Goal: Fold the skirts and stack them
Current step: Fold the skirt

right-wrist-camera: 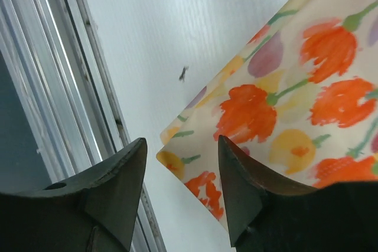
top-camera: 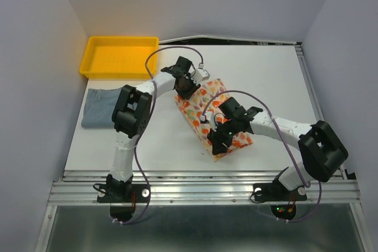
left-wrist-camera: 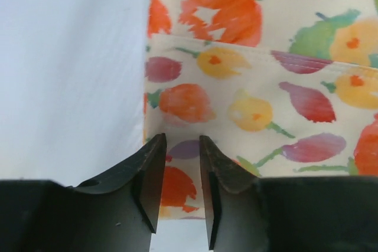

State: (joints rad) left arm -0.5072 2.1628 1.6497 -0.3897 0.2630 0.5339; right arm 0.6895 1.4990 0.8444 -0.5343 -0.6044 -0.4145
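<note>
Folded flower skirt (top-camera: 192,110) mid table (top-camera: 266,75), w/ L claw (left-wrist-camera: 182,140) at far end, open just a bit, R claw (right-wrist-camera: 182,143) at near corner, open wide, nothing held; blue skirt (top-camera: 97,105) at left edge

From above, the left gripper (top-camera: 186,88) covered the far corner of the floral skirt (top-camera: 204,110) and the right gripper (top-camera: 220,144) covered its near end, so whether any fingertip touched the cloth could not be told. Left of the floral skirt, the blue-grey skirt (top-camera: 97,107) had its right edge hidden behind the left arm (top-camera: 131,115). Both wrist views cut the floral skirt off at their top and right edges. A dark mark (right-wrist-camera: 183,74) on the table (right-wrist-camera: 147,28), beside the floral skirt's corner, was too small to identify.
</note>
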